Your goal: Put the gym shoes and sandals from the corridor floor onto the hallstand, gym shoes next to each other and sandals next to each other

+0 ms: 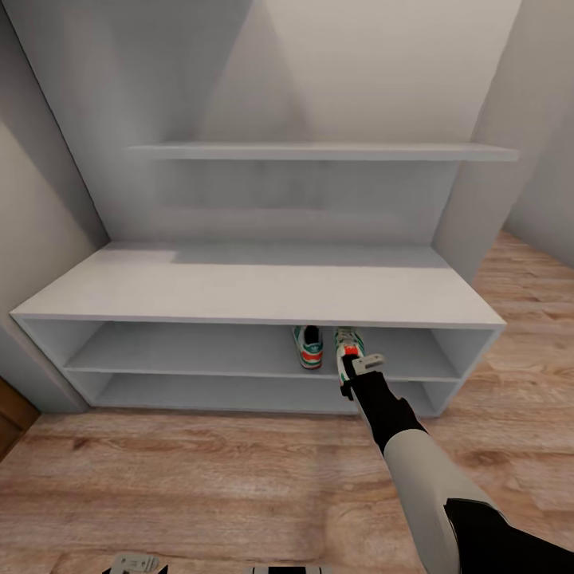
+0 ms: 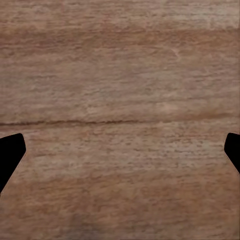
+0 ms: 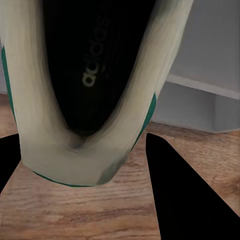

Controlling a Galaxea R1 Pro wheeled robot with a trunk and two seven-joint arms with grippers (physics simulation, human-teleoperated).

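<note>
Right gripper [image 1: 348,375] clamps second white green-striped sneaker [image 1: 348,341] at grey-white rack's [image 1: 255,288] shelf beside first [image 1: 309,347]; next: release. Left gripper [image 2: 120,150] open.

Your two shoes [image 1: 309,347] white with green stripes and orange-red patches, black insole lettered in grey, pale grey rack [image 1: 255,288], brown wood-grain floor [image 1: 199,478], black fingers [image 3: 185,195].
</note>
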